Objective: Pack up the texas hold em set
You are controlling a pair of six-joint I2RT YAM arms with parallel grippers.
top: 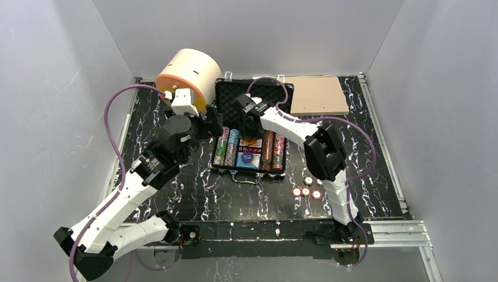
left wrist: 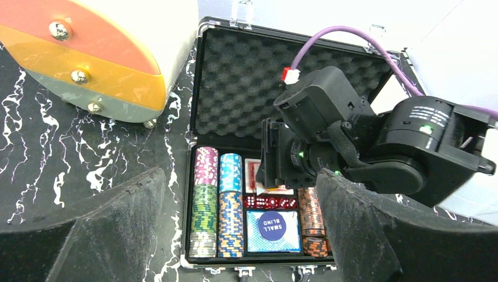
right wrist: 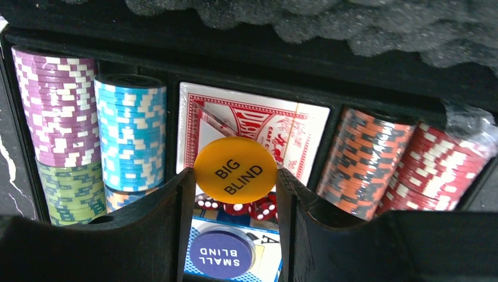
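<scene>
Orange BIG BLIND button (right wrist: 235, 170) sits pinched edgewise in the right pincer (right wrist: 234, 183), poised above the red card deck (right wrist: 252, 114) in the open briefcase (top: 253, 94), mid-tabletop (top: 176, 188), ready for the centre slot; left pincer (left wrist: 241, 176) gapes empty, parked left of it.

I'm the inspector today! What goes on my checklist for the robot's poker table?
Surface: black marbled table with white veins.
Job's things: briefcase open; chip rows, red deck, dice and Small Blind button inside; several round pieces loose on the table to its right.
Clutter: cream cylinder left of the lid; tan board right of it.
Grippers: left gripper open, empty, beside the case; right gripper shut on the Big Blind button over the case.
Cables: purple cables loop off both arms.
Surroundings: plain grey walls; nothing else seen.
</scene>
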